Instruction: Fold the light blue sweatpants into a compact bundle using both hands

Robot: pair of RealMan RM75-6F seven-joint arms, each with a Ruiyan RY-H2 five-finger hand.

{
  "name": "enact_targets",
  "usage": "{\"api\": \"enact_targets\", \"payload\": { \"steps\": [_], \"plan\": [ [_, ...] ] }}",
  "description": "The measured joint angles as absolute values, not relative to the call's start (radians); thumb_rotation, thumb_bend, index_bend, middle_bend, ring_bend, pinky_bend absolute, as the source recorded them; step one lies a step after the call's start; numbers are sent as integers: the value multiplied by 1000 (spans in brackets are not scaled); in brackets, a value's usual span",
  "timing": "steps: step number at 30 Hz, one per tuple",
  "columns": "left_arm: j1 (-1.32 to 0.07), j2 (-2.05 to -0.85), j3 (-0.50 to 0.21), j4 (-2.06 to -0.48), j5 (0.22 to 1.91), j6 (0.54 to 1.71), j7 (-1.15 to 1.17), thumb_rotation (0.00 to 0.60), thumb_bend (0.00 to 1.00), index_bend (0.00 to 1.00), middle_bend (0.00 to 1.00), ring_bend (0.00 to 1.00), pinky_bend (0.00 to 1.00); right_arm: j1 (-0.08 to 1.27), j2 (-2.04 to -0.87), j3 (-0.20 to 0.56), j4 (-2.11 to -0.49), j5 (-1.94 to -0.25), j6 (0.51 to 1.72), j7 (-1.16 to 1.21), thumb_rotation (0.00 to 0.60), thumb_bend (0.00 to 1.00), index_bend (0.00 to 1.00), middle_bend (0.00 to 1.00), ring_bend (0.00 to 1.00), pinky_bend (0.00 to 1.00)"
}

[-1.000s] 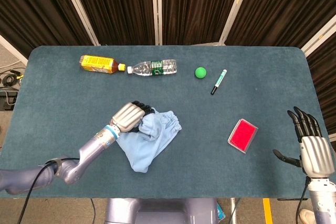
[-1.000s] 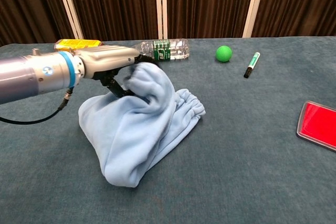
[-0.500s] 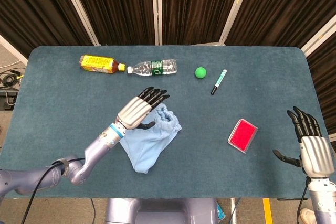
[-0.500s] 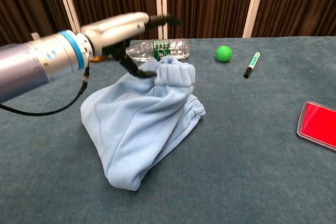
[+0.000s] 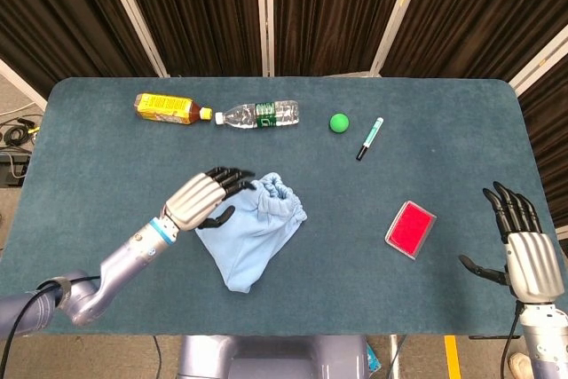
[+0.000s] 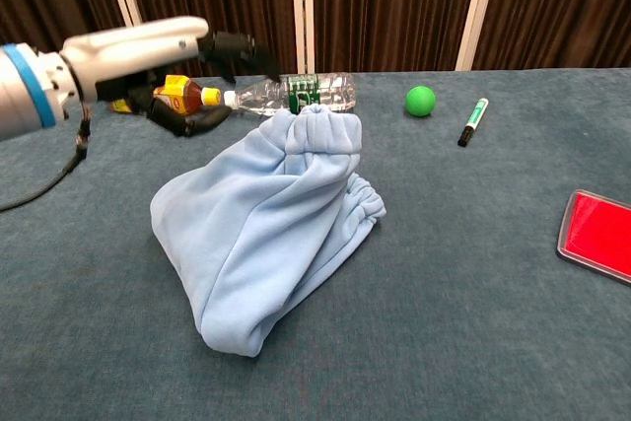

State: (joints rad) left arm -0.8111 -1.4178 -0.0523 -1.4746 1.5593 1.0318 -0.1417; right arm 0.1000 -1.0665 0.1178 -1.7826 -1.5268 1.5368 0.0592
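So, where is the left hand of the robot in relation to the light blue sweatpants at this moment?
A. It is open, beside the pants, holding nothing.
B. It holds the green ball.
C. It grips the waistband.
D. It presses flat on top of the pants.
A: the left hand has its fingers spread, at the left side of the sweatpants, and no cloth is in it.
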Motion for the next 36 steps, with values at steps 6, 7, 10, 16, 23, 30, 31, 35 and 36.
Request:
{"api": "enact_targets", "payload": {
  "steps": [6,7,10,16,23,30,31,35,36],
  "plan": [
    [-784,-1485,10,-1358,1603,1037,-171,600,662,318,198,224,270,102,-1067,118,-1778,-1517,1528,59,600,0,61,0,0,0],
    [-784,-1500,10,-1342,1604,1036,-180,600,662,315,197,224,263,103,-1067,119,-1777,-1516,1527,58,600,0,62,0,0,0],
    [-788,-1554,1,-1296,1603,1028,-193,600,662,303,190,224,244,104,-1068,121,-1777,-1514,1526,57,600,0,63,0,0,0],
    [-818,-1619,-25,-1257,1585,981,-174,600,661,292,186,221,241,104,-1068,122,-1776,-1509,1524,56,600,0,64,0,0,0],
    [-837,-1659,-26,-1243,1558,920,-117,600,661,279,173,208,241,103,-1065,123,-1773,-1504,1524,63,600,0,64,0,0,0],
    [-837,-1687,-23,-1241,1504,866,-56,600,661,279,173,208,241,100,-1060,124,-1769,-1504,1527,77,600,0,65,0,0,0],
    [-836,-1687,-26,-1244,1500,866,-51,600,661,279,172,207,241,100,-1059,124,-1769,-1505,1527,78,600,0,65,0,0,0],
    [-829,-1685,-40,-1263,1493,892,-49,600,661,265,152,188,226,99,-1057,123,-1771,-1510,1532,81,600,0,65,0,0,0],
    [-826,-1680,-45,-1271,1500,912,-52,600,661,264,150,186,222,98,-1056,122,-1774,-1513,1534,81,600,0,65,0,0,0]
  ]
}}
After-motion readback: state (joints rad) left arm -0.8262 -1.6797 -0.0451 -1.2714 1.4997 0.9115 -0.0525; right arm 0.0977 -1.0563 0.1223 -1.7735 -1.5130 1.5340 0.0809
